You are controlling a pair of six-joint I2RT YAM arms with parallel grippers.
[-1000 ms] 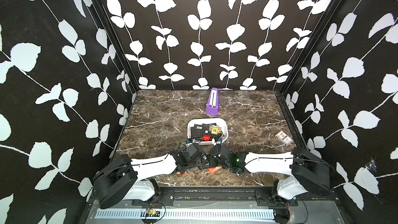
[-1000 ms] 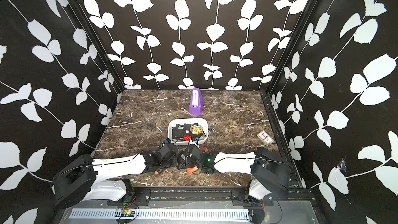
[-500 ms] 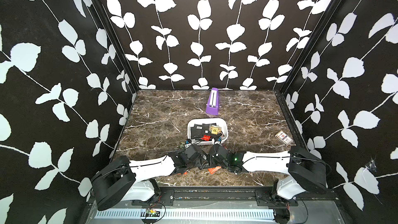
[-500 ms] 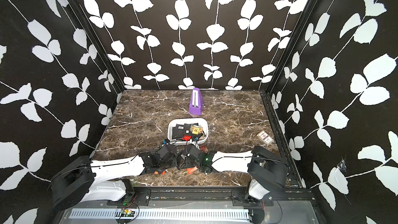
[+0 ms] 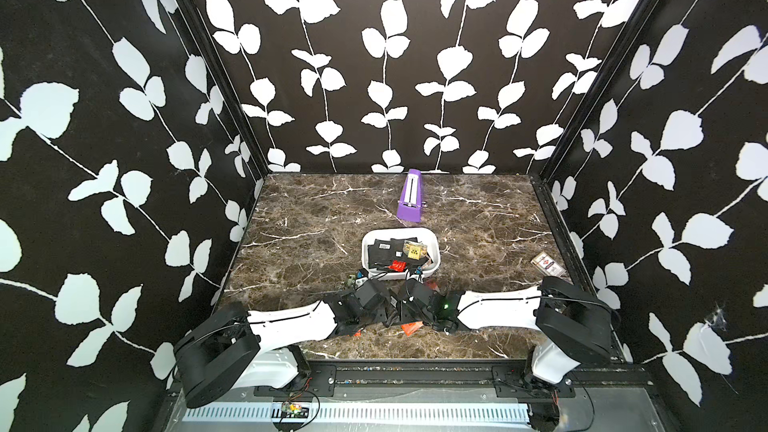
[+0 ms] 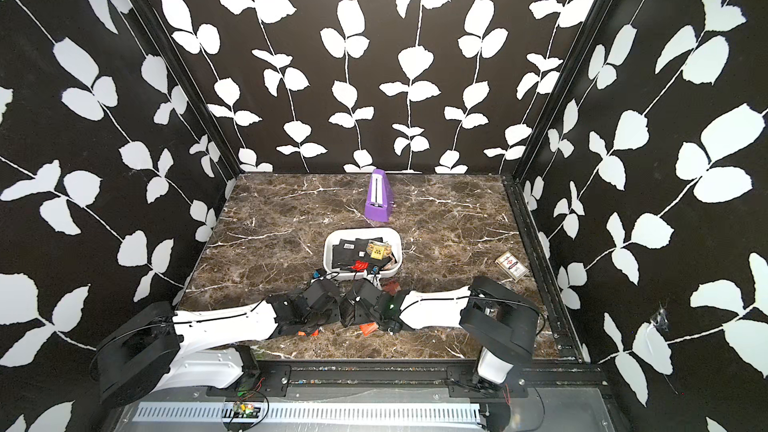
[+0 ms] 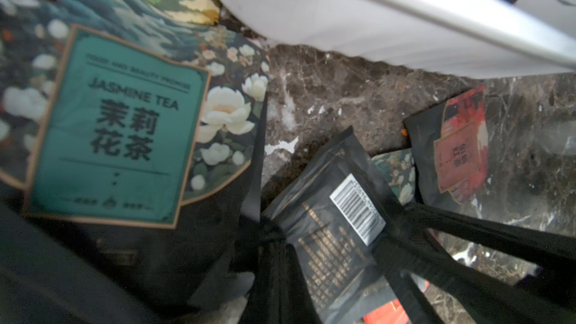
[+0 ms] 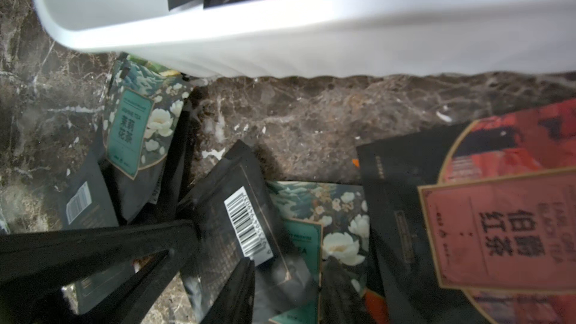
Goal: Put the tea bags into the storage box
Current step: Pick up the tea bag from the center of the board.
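Loose tea bags (image 8: 498,229) lie on the marble table (image 5: 307,238), just near of the white storage box (image 5: 435,243), which holds several more. The left gripper (image 8: 190,229), jaws together, touches the left edge of a black barcode tea bag (image 8: 246,222); I cannot tell if it pinches it. The right gripper (image 8: 288,275) has its jaws apart, one finger over that bag's near end, the other over a jasmine bag (image 8: 339,213) just right of it.

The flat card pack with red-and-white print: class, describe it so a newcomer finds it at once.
Take the brown marble tabletop and follow its edge on the robot's right. The flat rectangular pack with red-and-white print lies there alone. Unlike the square foil tea bags in the white plastic storage box, it is pale and oblong.
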